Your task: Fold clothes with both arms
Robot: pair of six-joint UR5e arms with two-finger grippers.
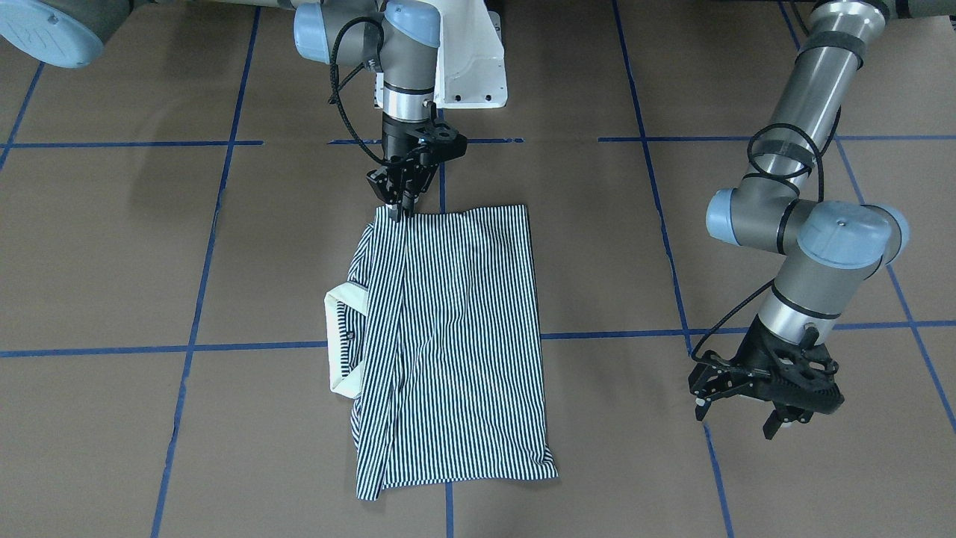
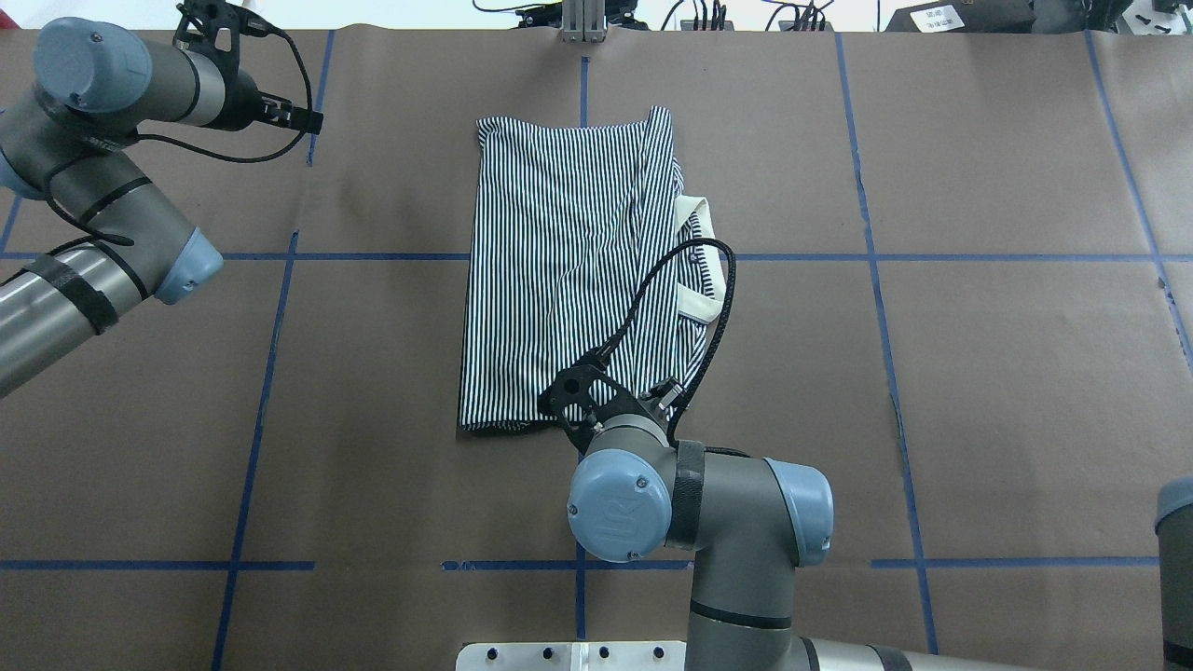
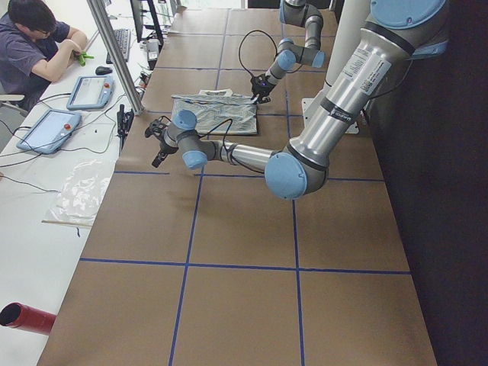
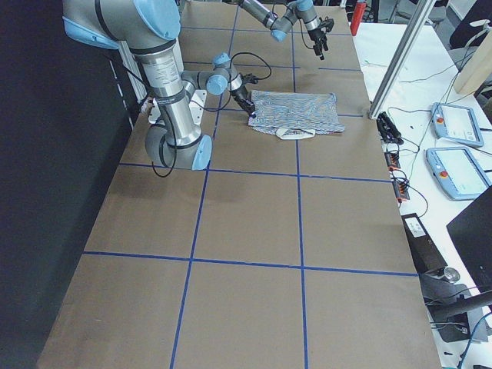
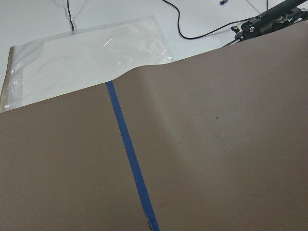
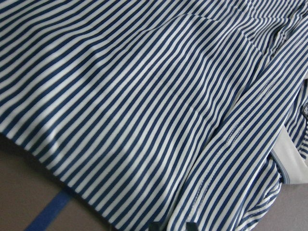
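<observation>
In the front view we see the striped shirt point(image 1: 455, 336) lying folded on the brown bench point(image 1: 112, 246), its cream collar point(image 1: 345, 340) sticking out sideways. The right claw point(image 1: 404, 208) is narrow, closing on the shirt's edge nearest the robot; the left claw point(image 1: 738, 420) hangs wide over the bench, well apart. In the right wrist view stripes fill our sight; the left wrist shows blue tape point(image 5: 129, 154).

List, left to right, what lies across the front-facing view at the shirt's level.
Plain cream collar → body of the navy-and-white striped polo shirt → black left gripper, open. The right gripper is left out: it overlaps the shirt.
</observation>
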